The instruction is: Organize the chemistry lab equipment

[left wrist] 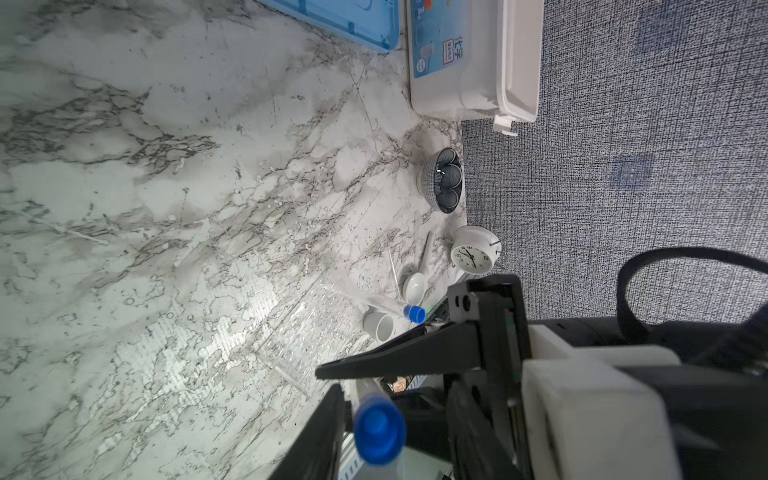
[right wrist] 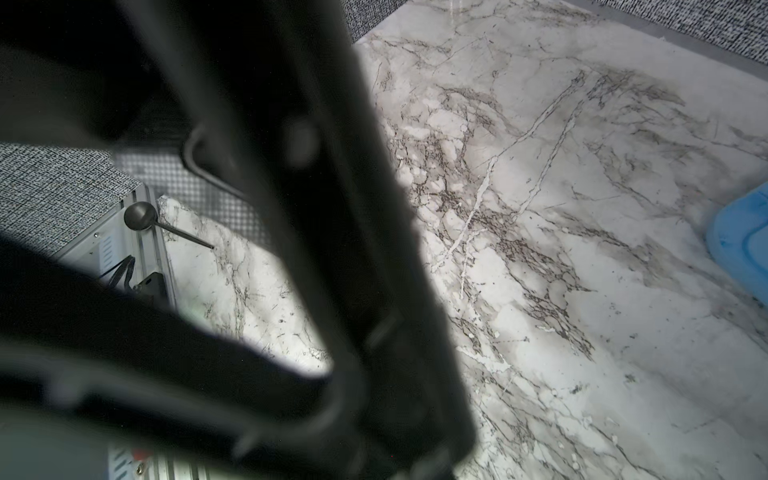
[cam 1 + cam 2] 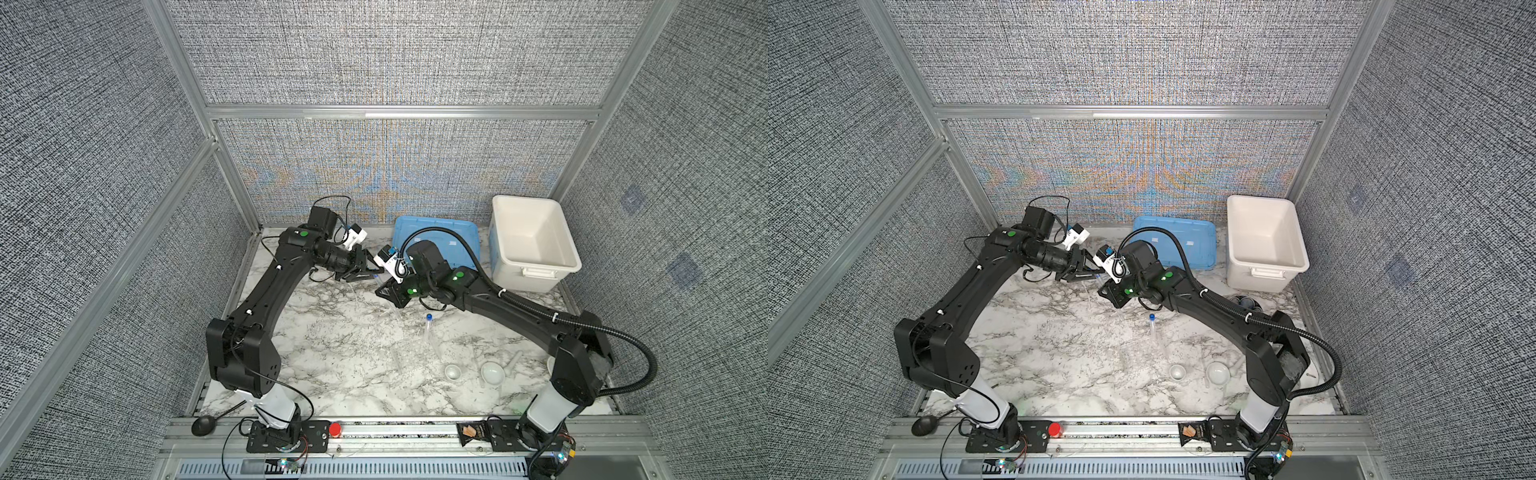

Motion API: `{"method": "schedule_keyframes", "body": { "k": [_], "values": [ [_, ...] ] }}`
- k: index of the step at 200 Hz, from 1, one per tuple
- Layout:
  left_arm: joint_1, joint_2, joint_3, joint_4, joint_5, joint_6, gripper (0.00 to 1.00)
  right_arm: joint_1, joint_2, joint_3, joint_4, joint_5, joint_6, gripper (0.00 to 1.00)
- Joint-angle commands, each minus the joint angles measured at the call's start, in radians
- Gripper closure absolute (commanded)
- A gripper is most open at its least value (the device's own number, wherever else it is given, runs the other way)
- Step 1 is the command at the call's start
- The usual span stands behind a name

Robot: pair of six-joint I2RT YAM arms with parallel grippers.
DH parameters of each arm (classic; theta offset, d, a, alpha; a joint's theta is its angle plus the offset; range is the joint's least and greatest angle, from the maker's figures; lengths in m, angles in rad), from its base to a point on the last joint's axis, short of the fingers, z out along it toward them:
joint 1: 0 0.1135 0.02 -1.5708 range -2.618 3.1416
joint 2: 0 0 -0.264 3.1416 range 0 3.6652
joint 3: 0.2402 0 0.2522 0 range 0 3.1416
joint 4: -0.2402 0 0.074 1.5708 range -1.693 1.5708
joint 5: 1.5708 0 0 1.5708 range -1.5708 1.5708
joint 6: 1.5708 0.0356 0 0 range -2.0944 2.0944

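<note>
Where the surface (image 3: 332,353) lies nearest the arm bases, a small white bowl (image 3: 453,371), a wider white bowl (image 3: 493,371) and the pestle (image 3: 514,360) rest, with one capped tube (image 3: 428,334) lying just beyond. Farther back, the right end effector (image 3: 384,293) pinches the second tube (image 1: 380,432) aloft. The left end effector (image 3: 369,270) straddles its capped end, grip not discernible.

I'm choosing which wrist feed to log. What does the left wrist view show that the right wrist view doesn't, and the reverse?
Only left wrist: a blue-capped tube close up, a second tube, two white bowls, the clock, the white bin. Only right wrist: a black spoon at the table's edge. Both: the marble table and blue lid.
</note>
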Motion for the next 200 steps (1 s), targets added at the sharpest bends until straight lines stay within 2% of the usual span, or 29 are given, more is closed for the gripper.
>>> {"method": "schedule_keyframes", "body": {
  "k": [1,28,50,85,161,200],
  "values": [
    [0.001,-0.004,0.005,0.001,-0.011,0.001,0.61,0.002,-0.008,-0.009,0.026,0.001,0.003,0.87],
    [0.001,-0.005,-0.011,0.02,0.006,-0.008,0.64,0.002,-0.015,-0.023,0.04,-0.002,0.005,0.87],
    [-0.003,-0.014,-0.011,0.007,-0.051,0.005,0.65,0.001,-0.002,0.01,-0.001,0.004,0.011,0.87],
    [-0.008,-0.018,-0.022,0.018,-0.067,0.003,0.65,0.001,-0.002,0.021,-0.018,-0.002,0.015,0.87],
    [-0.019,0.0,-0.021,0.019,-0.042,0.019,0.66,0.005,0.018,0.047,-0.044,-0.004,0.023,0.87],
    [-0.019,0.003,-0.016,0.026,-0.059,0.014,0.75,0.006,0.017,0.046,-0.042,-0.005,0.023,0.87]
  ]
}}
